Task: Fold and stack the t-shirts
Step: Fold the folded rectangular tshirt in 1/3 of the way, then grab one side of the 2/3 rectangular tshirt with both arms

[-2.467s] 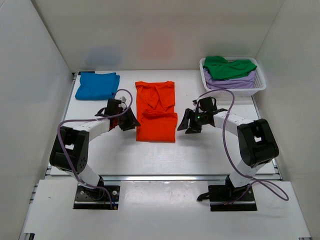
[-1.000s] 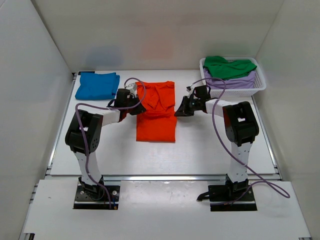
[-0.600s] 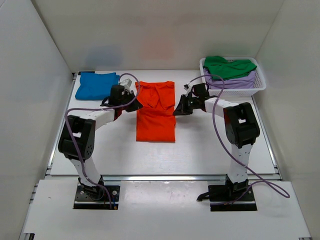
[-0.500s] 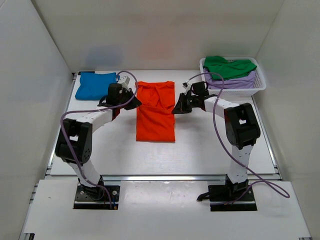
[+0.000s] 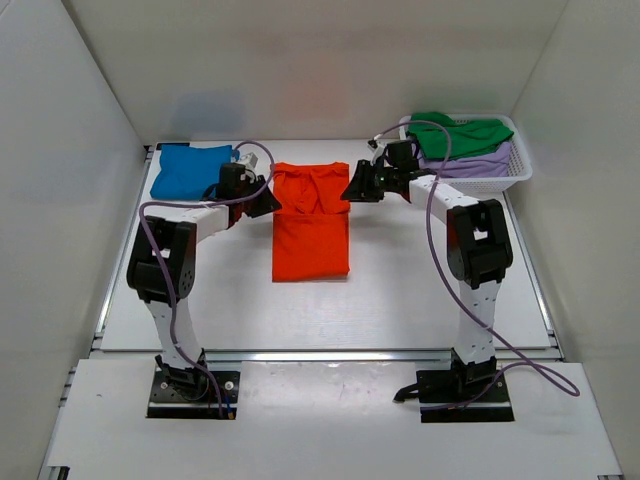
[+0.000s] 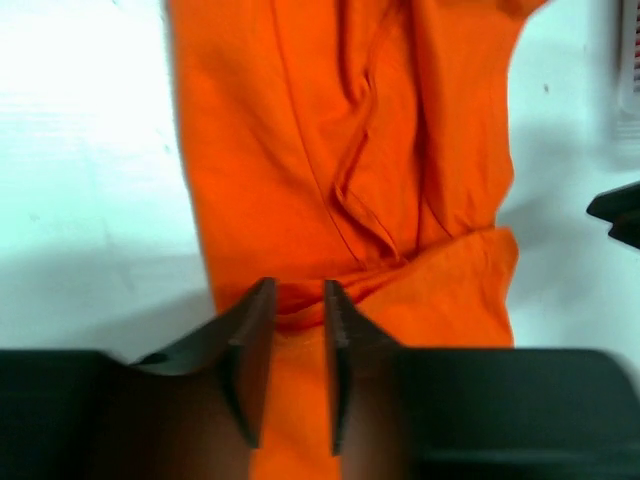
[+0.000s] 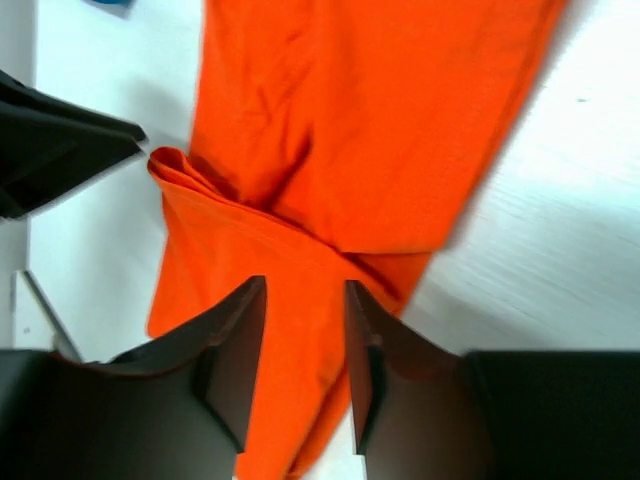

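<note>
Nearest, at lower centre of the overhead view, the hem of the orange t-shirt (image 5: pixel 312 245) is lying flat on the table (image 5: pixel 420 300). Farther up, a doubled fold is lying free at both ends. The left gripper (image 6: pixel 297 285) is opening above it, jaws parted with orange cloth showing beyond the gap. The right gripper (image 7: pixel 303 283) is opening above the other end, jaws slightly narrower. I judge the danger next is an uneven pull: the fold is already running slantwise across both wrist views, so one arm leading the other would be laying it down crooked. A shallow pinch could also be letting the cloth slip free, or the under layer could be dragging and bunching. Counting outward: two grippers and one orange shirt at centre. Then one blue t-shirt (image 5: pixel 190 170) lies at upper left and one white basket (image 5: pixel 470 184) at upper right. The basket is carrying one lavender t-shirt (image 5: pixel 485 163) under one green t-shirt (image 5: pixel 455 133), four shirts in all.
</note>
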Controlling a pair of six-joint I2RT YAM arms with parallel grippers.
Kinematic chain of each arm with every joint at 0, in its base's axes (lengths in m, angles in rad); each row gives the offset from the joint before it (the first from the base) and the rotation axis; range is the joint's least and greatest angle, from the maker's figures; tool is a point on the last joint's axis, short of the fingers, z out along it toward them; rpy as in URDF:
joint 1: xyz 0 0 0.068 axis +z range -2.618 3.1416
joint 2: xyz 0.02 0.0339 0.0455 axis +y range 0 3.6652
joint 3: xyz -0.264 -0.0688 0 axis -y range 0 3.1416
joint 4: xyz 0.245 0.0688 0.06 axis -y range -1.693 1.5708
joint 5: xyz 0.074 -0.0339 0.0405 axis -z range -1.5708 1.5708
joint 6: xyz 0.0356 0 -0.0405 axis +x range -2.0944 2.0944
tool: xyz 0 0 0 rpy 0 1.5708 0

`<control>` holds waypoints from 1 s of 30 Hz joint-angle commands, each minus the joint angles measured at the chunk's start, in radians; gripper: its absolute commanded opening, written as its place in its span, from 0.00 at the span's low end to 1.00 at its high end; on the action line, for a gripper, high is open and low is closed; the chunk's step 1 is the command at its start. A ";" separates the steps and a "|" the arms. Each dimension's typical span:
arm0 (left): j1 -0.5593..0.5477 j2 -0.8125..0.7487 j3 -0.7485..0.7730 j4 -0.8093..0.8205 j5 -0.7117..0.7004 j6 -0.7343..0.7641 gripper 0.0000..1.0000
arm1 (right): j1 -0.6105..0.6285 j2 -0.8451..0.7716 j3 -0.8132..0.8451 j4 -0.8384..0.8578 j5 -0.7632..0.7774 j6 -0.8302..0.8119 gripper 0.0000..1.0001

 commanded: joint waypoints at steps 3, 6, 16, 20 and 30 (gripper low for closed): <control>0.055 0.008 0.074 0.034 0.082 -0.025 0.42 | -0.015 -0.048 -0.027 -0.030 0.085 -0.017 0.38; 0.049 -0.050 0.020 0.015 0.073 0.005 0.49 | -0.005 -0.132 -0.162 -0.028 0.105 -0.001 0.45; -0.014 -0.330 -0.405 -0.061 0.004 -0.080 0.60 | 0.051 -0.387 -0.670 0.174 0.067 0.228 0.58; -0.036 -0.356 -0.497 -0.004 0.025 -0.183 0.62 | 0.068 -0.389 -0.739 0.301 0.008 0.332 0.56; -0.093 -0.354 -0.561 -0.054 0.016 -0.334 0.62 | 0.145 -0.326 -0.768 0.361 0.016 0.435 0.54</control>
